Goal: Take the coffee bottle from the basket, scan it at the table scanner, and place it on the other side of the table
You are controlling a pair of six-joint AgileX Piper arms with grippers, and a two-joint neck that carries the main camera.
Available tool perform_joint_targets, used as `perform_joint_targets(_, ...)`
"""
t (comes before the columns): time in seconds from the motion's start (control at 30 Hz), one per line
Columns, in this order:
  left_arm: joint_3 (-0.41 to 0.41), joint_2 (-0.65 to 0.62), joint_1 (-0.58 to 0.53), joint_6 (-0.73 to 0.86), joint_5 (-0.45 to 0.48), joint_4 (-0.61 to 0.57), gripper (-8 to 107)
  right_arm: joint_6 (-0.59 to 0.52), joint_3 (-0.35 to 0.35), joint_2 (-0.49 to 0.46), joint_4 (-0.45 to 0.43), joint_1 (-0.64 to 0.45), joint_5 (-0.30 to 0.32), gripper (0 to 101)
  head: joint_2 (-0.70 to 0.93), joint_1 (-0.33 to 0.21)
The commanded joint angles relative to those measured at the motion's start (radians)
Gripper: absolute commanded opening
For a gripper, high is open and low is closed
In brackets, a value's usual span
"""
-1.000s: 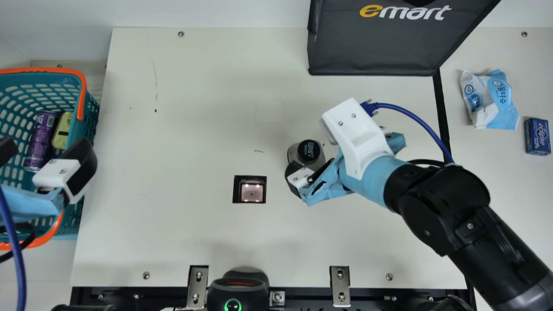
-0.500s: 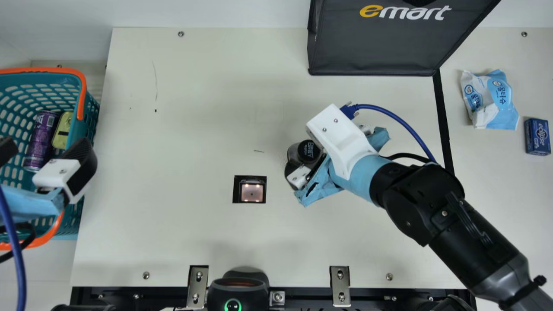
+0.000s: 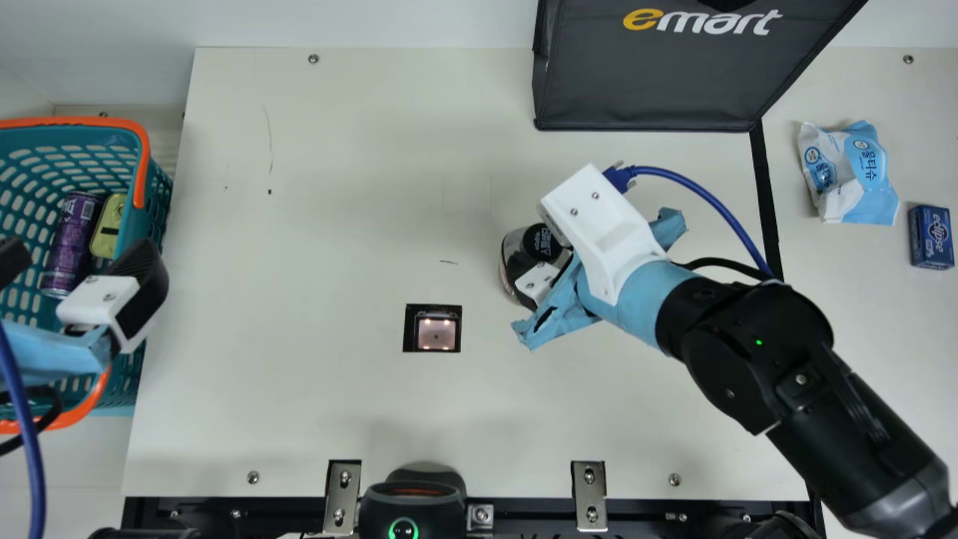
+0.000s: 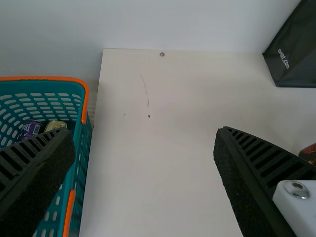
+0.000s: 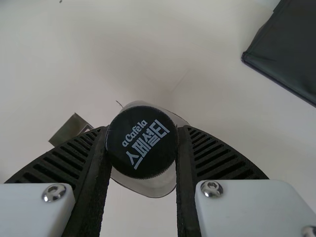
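Black-capped, the coffee bottle (image 5: 153,186) was clamped in the part-closed right gripper (image 5: 143,132); the left gripper (image 4: 144,132) stood wide open, empty. Carrying the bottle off appeared in hand; the next move led away from the scanner (image 3: 436,334), left of the right gripper.

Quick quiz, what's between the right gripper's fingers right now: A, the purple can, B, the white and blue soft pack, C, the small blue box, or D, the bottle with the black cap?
D: the right gripper has one finger on each side of the bottle, right by its black cap.
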Motion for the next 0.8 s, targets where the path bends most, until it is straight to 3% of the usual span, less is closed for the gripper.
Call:
perform_joint_targets(0.0,0.000,0.000,0.000,0.000,0.000,0.000,90,0.017,-0.025,-0.005,-0.006,0.002,0.026,0,0.002,-0.024)
perform_joint_targets(0.2,0.000,0.000,0.000,0.000,0.000,0.000,90,0.084,-0.061,-0.022,-0.055,-0.024,0.077,0,-0.139,-0.024)
perform_joint_targets(0.43,0.000,0.000,0.000,0.000,0.000,0.000,90,0.149,-0.025,-0.065,-0.108,-0.133,0.095,0,-0.302,-0.024)
perform_joint_targets(0.77,0.000,0.000,0.000,0.000,0.000,0.000,90,0.084,0.040,-0.137,-0.093,-0.383,0.115,0,-0.347,-0.024)
